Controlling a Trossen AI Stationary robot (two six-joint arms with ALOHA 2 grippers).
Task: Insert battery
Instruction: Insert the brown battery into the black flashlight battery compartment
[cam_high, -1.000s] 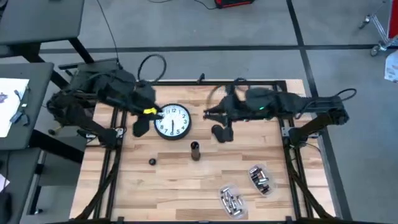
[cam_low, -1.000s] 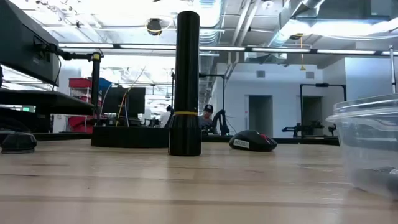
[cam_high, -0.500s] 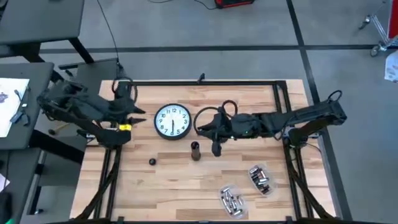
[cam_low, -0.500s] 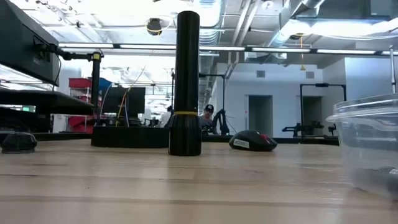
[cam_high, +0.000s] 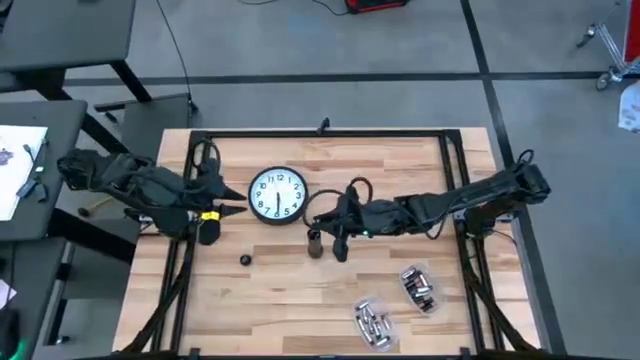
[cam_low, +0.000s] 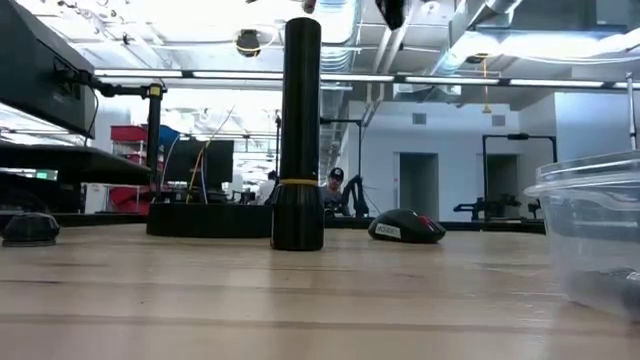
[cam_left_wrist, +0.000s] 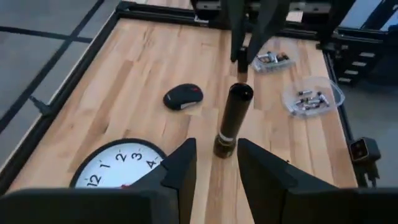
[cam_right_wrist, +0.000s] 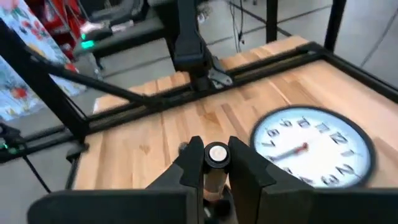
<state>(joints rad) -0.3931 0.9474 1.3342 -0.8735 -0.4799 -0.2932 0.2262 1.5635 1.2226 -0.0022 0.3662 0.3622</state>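
Torch (cam_high: 314, 241): standing upright on worktop (cam_high: 400, 160), open end up, directly beneath right pincer (cam_high: 338, 243). Pincer hovering part-open, holding a battery, fingers above the tube mouth. Judged rigid, light, tippable; grip mid-barrel. Left pincer (cam_high: 210, 228) waiting open beside clock (cam_high: 277, 194).

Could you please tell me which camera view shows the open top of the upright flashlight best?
The left wrist view: it looks down onto the flashlight top below the right gripper fingers. The right wrist view shows the held battery's end, the low view only the flashlight's profile, the high view a small dark spot.

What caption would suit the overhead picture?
Right gripper beside an upright flashlight near a wall clock; left gripper at the table's edge.
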